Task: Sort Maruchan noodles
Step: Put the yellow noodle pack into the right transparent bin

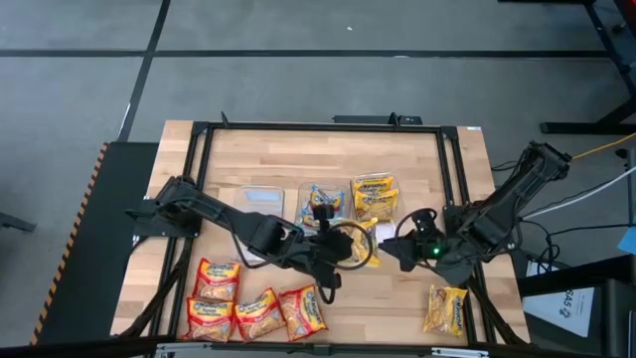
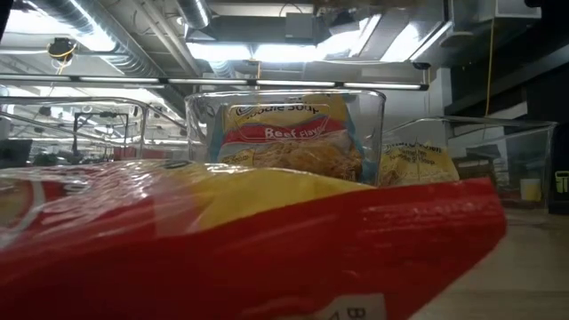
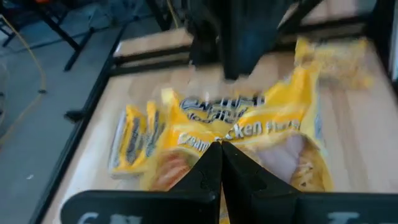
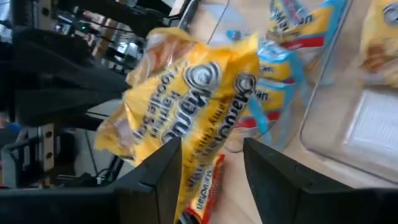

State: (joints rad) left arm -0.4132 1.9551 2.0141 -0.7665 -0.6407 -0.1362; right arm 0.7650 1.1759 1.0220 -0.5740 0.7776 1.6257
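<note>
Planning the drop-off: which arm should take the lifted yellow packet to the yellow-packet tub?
Right: the left end effector is shut on the yellow packet near that tub; the right end effector is open to take it.

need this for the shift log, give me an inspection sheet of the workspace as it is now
surface: wooden table inside a black frame.
job's things: four red packets at the near left; one yellow packet near right; a yellow packet held mid-table; blue packet and yellow packets in clear tubs.
clutter: an empty clear tub.
grippers: left gripper shut on the held yellow packet; right gripper open, facing it.
cables: yellow cable right of the table.
surroundings: grey floor, ceiling lights in the low view.
</note>
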